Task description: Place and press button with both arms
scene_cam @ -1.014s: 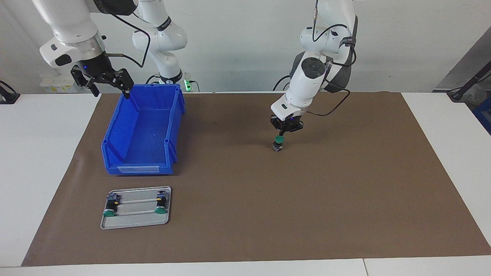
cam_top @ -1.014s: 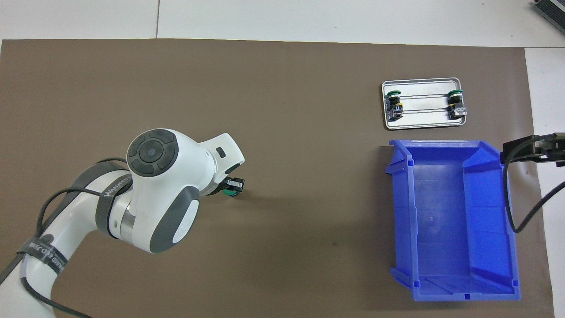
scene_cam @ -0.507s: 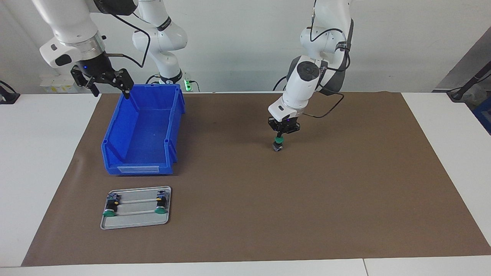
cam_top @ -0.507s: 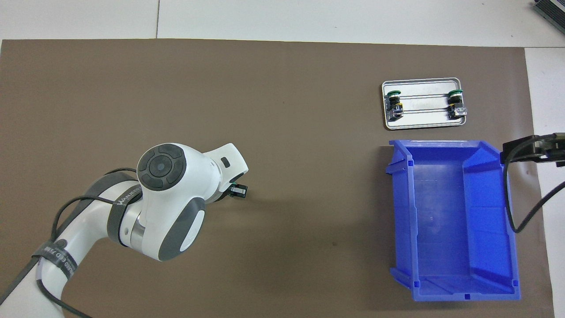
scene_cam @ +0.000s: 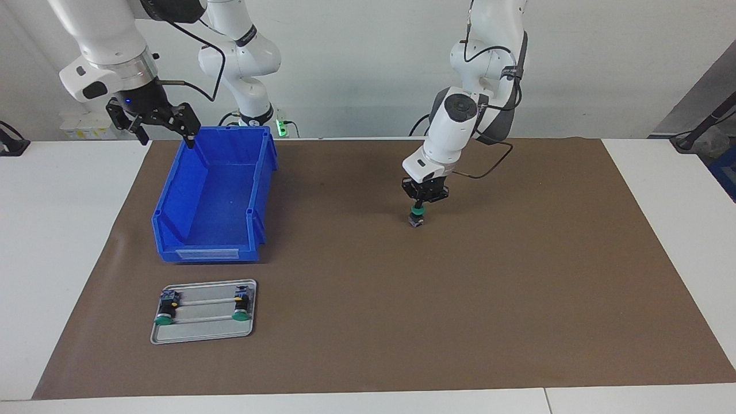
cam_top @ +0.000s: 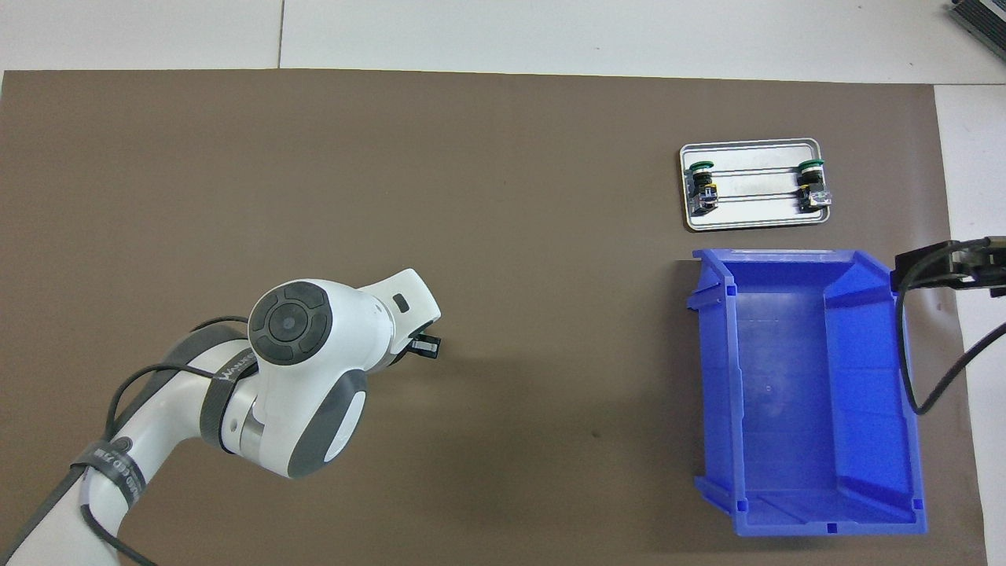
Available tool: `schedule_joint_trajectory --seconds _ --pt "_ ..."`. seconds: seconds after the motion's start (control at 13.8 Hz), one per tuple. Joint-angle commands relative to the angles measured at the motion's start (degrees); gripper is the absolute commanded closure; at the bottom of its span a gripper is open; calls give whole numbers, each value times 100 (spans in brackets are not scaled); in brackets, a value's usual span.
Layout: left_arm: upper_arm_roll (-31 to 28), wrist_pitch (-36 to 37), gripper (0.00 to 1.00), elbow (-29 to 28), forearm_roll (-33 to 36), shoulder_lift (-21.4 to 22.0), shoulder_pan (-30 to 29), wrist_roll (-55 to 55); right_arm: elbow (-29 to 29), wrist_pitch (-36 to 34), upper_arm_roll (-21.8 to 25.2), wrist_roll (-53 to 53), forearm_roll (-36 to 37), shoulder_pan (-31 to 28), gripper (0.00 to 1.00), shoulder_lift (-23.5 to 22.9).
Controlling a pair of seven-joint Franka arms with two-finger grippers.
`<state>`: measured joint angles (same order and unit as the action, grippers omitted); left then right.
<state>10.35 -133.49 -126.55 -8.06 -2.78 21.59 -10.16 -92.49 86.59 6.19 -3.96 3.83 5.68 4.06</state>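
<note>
Pressing down on the button (scene_cam: 416,217) at the frame's middle, the closed left tool (scene_cam: 421,202) should lift next, while the open right tool (scene_cam: 163,137) waits upper left.

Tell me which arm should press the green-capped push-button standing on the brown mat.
Left. The left gripper is shut and sits right on the green-capped push-button on the brown mat. The right gripper waits open above the blue plastic bin.
</note>
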Motion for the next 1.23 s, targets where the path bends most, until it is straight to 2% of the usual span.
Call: schedule_joint_trajectory --seconds 0.0,0.22,0.43,0.65,0.8,0.94,1.16 --pt "-77 -318 100 -317 103 -4 135 -100 -138 51 -30 80 -14 -32 0 130" --pt "-77 -30 100 137 103 -152 109 -91 -138 59 -30 80 -14 -32 0 130" --pt "-156 1303 99 1383 103 -363 -40 -65 -138 51 -30 80 -14 -32 0 130" --pt "-156 2333 87 2457 112 -592 -689 57 -138 59 -30 80 -14 -32 0 130" --pt "-156 2686 79 2714 348 -592 -1181 495 -138 51 -30 80 -14 -32 0 130" --pt "-156 3046 77 2776 673 -557 -1656 987 -138 59 -30 80 -14 -32 0 130" --pt "-156 3713 75 3117 762 -505 -2342 1516 -138 51 -30 80 -14 -32 0 130"
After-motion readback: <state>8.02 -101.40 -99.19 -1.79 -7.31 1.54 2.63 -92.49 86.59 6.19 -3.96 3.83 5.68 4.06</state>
